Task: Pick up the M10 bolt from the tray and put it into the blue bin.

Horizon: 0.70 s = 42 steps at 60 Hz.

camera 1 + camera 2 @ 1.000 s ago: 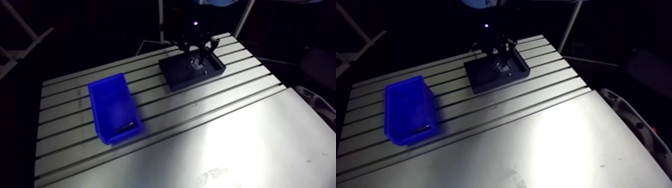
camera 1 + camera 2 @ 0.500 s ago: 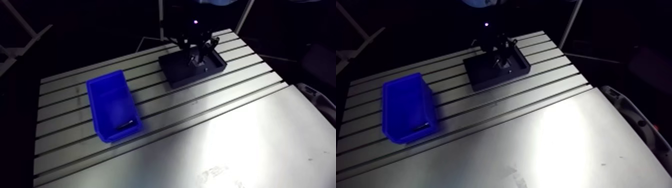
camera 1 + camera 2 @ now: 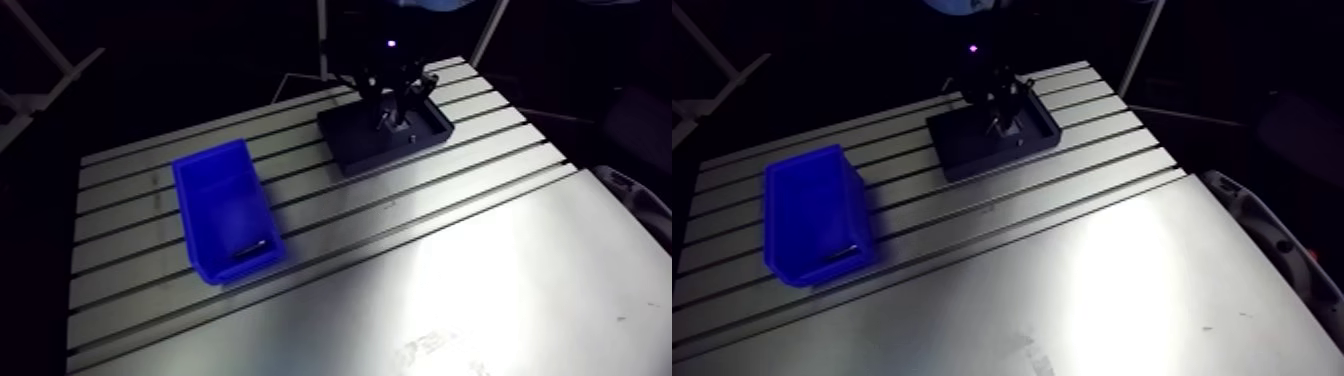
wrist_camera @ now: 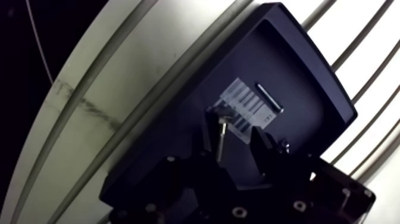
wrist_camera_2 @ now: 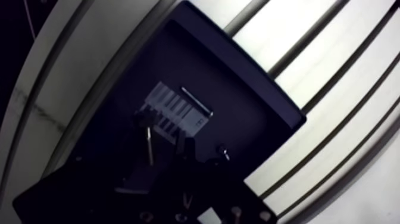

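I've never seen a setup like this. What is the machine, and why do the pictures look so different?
This is one robot arm at a slotted metal table. Two pictures come from a camera up on the arm, looking over the whole table: a blue bin and a black tray stand on it, and the gripper hangs over the tray. The other two come from a camera on the wrist, looking down past the two fingers. There a bolt sits in the tray between the fingers, which are open, near a striped label. Nothing is held yet. Something small and dark lies in the bin; I cannot tell what.
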Each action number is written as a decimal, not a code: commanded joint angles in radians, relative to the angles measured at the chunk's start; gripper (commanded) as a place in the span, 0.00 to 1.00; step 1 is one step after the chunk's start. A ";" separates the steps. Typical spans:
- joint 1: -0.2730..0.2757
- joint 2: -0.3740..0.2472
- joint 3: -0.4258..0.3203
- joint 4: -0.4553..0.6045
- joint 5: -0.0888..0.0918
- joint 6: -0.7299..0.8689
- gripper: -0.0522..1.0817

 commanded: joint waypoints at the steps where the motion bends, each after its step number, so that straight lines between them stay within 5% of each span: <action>1: 0.000 0.000 0.000 0.000 0.000 0.000 0.54; 42: -0.001 0.015 -0.006 -0.003 0.000 0.001 0.59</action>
